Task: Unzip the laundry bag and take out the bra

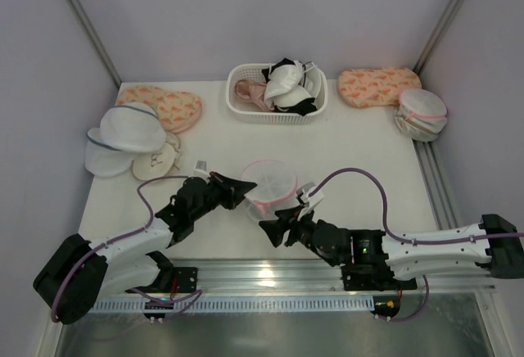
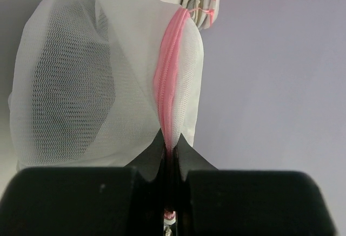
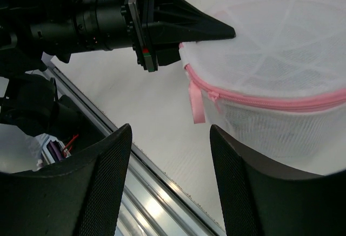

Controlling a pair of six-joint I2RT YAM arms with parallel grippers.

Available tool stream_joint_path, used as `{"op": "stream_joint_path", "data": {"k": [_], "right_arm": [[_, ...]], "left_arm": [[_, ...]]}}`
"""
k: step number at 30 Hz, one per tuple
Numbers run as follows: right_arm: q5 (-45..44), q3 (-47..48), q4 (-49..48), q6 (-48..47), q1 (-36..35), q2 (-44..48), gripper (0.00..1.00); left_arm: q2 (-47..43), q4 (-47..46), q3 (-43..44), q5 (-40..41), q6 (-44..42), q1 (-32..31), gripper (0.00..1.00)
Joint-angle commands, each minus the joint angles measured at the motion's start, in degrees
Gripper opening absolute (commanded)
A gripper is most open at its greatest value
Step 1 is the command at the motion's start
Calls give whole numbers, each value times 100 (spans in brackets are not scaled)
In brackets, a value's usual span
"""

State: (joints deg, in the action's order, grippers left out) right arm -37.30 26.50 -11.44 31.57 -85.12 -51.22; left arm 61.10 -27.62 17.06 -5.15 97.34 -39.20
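My left tool (image 2: 170, 157) is pinched closed on the pink zipper rim (image 2: 168, 84) of the round, domed, translucent white mesh laundry bag (image 1: 268, 178), which sits on the white bench (image 1: 368, 160) between my two tools. My right tool (image 3: 170, 132) stands open just short of the bag's pink pull tab (image 3: 195, 103)

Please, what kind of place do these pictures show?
Probably a robot test cell, not a home: a white table enclosed by plain walls, two arms bolted to an aluminium rail, and staged laundry items, such as a basket of bras.
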Motion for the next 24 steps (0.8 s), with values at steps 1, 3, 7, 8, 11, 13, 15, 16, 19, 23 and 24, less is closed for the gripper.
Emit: {"op": "stream_joint_path", "data": {"k": [1,3,7,8,11,13,15,16,19,23,24], "right_arm": [[-410,110,-508,174,66,-19,63],[-427,127,-499,174,110,-54,61],[-419,258,-298,244,189,-212,60],[-419,276,-245,262,198,-256,60],[-418,277,-166,367,215,-353,61],[-427,259,-148,428,242,-397,61],[-454,224,-165,455,268,-415,60],[-471,206,-191,455,294,-415,60],[-515,154,-288,394,364,-424,59],[-454,153,-437,315,557,-494,53],[-428,154,-481,288,584,-546,52]], "left_arm": [[-90,-7,131,75,75,-61,0],[-90,-16,131,84,92,-105,0],[-90,-86,140,102,136,-140,0],[-98,-86,148,102,136,-141,0],[-107,-86,166,102,136,-141,0],[-116,-86,175,75,145,-141,0],[-98,-95,201,40,154,-149,0],[-90,-104,210,23,145,-158,0],[-55,-104,245,5,127,-184,0],[-19,-121,237,-13,119,-220,0],[-19,-130,228,-13,119,-246,0]]}}
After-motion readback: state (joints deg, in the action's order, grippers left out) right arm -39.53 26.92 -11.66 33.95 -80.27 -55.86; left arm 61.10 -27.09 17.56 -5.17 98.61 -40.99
